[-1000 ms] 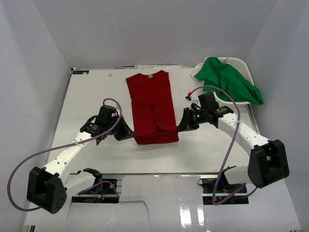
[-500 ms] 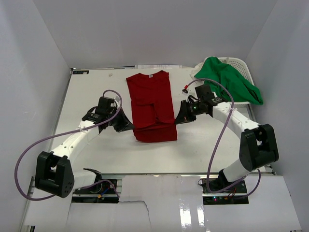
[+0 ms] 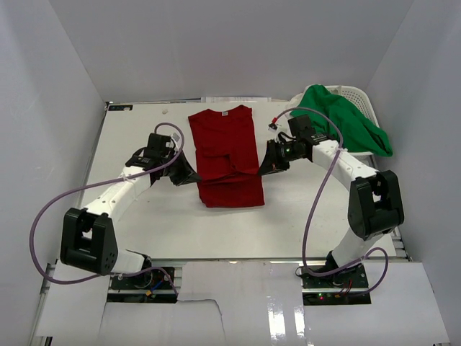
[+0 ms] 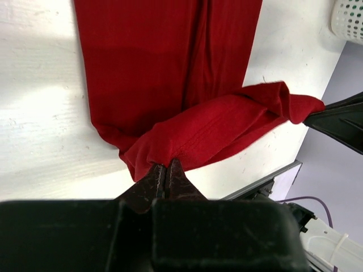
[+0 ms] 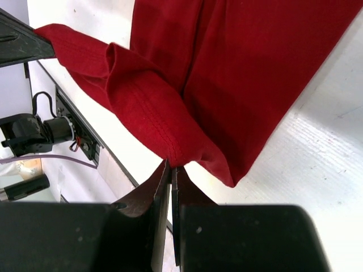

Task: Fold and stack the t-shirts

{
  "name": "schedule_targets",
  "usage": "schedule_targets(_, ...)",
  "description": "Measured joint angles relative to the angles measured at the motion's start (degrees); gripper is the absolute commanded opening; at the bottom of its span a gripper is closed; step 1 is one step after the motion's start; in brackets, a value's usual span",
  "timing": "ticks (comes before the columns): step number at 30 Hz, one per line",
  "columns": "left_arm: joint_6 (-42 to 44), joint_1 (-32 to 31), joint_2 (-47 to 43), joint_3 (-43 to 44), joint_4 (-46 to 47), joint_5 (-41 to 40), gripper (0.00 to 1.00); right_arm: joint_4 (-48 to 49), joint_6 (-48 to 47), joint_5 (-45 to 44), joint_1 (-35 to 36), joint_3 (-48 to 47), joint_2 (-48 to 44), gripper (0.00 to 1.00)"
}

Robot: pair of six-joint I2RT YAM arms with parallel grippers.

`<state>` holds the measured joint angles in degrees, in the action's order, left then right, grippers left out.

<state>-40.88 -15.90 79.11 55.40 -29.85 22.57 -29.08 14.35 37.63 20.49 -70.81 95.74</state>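
The deep red t-shirt lies lengthwise on the table, folded narrow, collar at the far end. My left gripper is shut on its near left hem corner. My right gripper is shut on the near right hem corner. Both hold the hem lifted and carried over the shirt's lower half, so the cloth doubles back between them. The bright green t-shirt lies crumpled over the white basket at the far right.
The white table ends at a metal rail along its near edge. The basket also shows at the corner of the left wrist view. Purple cables loop beside both arms.
Both grippers have moved away from the near edge toward the collar, carrying the red shirt's hem with them. The shirt's visible length has shortened as its lower part folds over.
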Motion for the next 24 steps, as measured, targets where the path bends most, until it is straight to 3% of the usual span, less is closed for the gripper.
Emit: schedule_targets(24, 4.31, 2.67, 11.67, 5.6, 3.37, 0.35, 0.0, -2.58, -1.97, 0.28, -1.36, -13.14, 11.52, 0.08)
